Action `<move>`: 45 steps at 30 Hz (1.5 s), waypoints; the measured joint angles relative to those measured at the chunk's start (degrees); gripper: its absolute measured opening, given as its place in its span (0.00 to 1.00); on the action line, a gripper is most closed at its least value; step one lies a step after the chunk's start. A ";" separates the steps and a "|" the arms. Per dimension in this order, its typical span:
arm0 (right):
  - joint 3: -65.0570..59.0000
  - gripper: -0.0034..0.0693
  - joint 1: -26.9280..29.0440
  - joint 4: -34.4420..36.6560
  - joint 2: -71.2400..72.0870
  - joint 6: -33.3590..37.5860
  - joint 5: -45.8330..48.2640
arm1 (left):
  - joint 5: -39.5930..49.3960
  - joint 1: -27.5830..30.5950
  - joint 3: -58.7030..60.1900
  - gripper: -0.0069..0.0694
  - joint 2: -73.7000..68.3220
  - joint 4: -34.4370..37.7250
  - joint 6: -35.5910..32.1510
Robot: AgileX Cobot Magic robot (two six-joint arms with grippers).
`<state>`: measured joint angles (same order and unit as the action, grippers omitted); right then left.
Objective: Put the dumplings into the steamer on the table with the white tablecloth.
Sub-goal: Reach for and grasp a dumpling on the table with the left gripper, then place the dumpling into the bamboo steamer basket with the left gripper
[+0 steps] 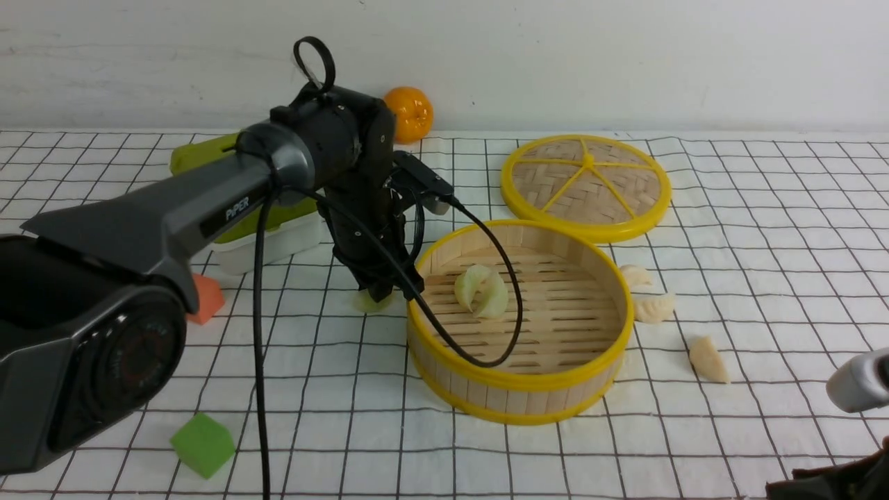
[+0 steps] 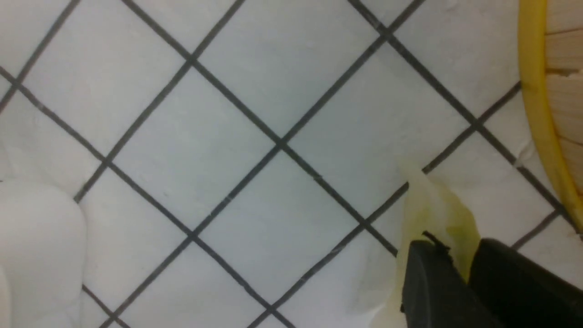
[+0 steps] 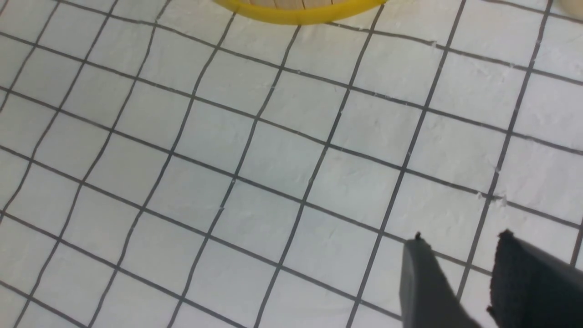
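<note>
The bamboo steamer (image 1: 597,361) stands mid-table on the white grid tablecloth (image 1: 764,208) and holds two pale green dumplings (image 1: 481,289). My left gripper (image 1: 380,292) is down at the cloth just left of the steamer, shut on a third pale green dumpling (image 1: 373,303); in the left wrist view the dumpling (image 2: 437,214) sticks out between the two black fingers (image 2: 428,282), next to the steamer's yellow rim (image 2: 539,114). Three cream-white dumplings (image 1: 653,307) (image 1: 709,360) (image 1: 635,275) lie on the cloth right of the steamer. My right gripper (image 3: 460,248) is open and empty over bare cloth.
The woven steamer lid (image 1: 587,186) lies behind the steamer. A green-lidded white box (image 1: 264,236) and an orange fruit (image 1: 410,113) sit at the back left. An orange cube (image 1: 206,298) and a green cube (image 1: 203,444) lie at the left front. The right arm (image 1: 858,380) shows at the lower right.
</note>
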<state>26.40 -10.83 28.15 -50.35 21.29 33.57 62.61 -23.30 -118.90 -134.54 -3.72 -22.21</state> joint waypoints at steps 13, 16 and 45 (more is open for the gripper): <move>0.00 0.36 0.00 -0.26 0.00 0.00 -0.06 | 6.05 0.97 -3.04 0.08 2.47 -1.98 15.61; 0.00 0.36 0.00 -0.26 0.00 0.00 -0.06 | 6.36 1.15 -4.16 0.08 4.11 -0.71 16.32; 0.00 0.37 0.00 -0.21 0.00 0.00 -0.75 | -3.00 -12.72 -10.03 0.08 -0.87 8.72 36.09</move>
<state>26.40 -10.83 27.94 -50.35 21.29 32.82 59.60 -36.02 -128.93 -135.42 5.00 13.89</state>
